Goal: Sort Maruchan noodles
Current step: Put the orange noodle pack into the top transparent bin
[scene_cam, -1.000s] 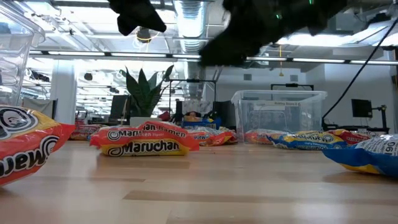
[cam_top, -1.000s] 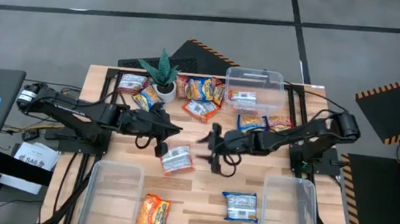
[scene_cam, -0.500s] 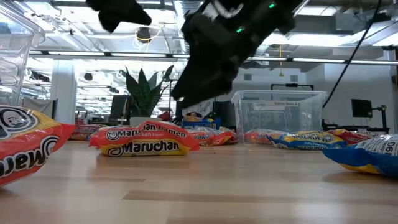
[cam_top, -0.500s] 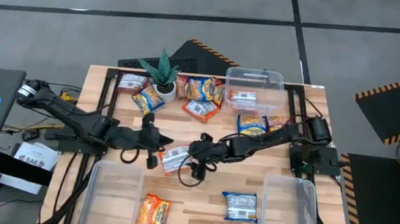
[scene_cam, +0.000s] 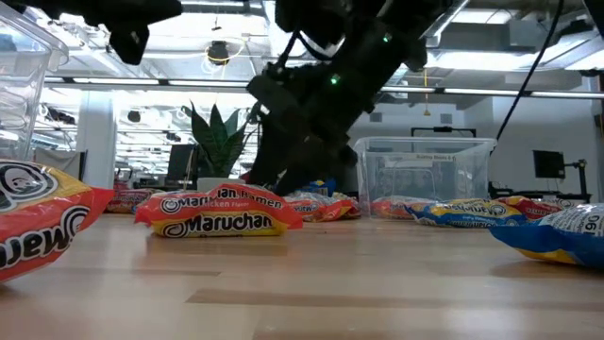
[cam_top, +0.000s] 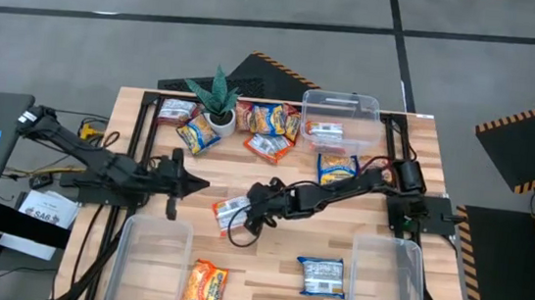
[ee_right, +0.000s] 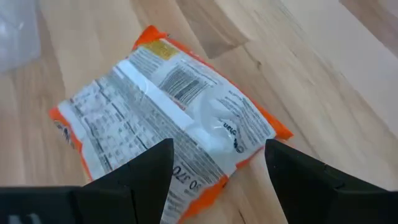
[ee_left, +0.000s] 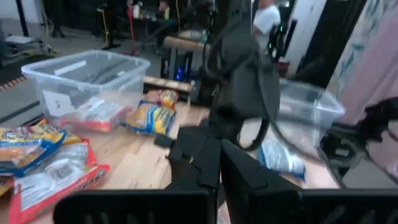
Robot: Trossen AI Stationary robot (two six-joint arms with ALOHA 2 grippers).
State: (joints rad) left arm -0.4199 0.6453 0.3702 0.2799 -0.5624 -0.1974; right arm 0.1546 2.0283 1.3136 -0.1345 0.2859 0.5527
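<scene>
An orange-and-white Maruchan packet (cam_top: 230, 209) lies flat, printed back up, in the middle of the table (ee_right: 168, 118). My right gripper (cam_top: 247, 214) is open just over its right end, one finger over the packet and the other at its right corner in the right wrist view (ee_right: 214, 180). The low view shows this packet (scene_cam: 219, 214) with the right gripper (scene_cam: 283, 161) dark behind it. My left gripper (cam_top: 189, 182) is shut and empty, off to the packet's left (ee_left: 219, 171). Several more packets (cam_top: 268, 121) lie along the far edge.
A potted plant (cam_top: 215, 101) stands at the far left. A clear bin (cam_top: 343, 106) at the far edge holds one packet (cam_top: 325, 131). Two clear bins sit at the near edge, left (cam_top: 150, 262) and right (cam_top: 387, 285), with an orange packet (cam_top: 203, 287) and a blue packet (cam_top: 320, 276) between them.
My right gripper has travelled toward the table's left and come down over the middle packet. My left gripper has drawn back toward the table's left edge, away from that packet. The packet has stayed where it lay.
</scene>
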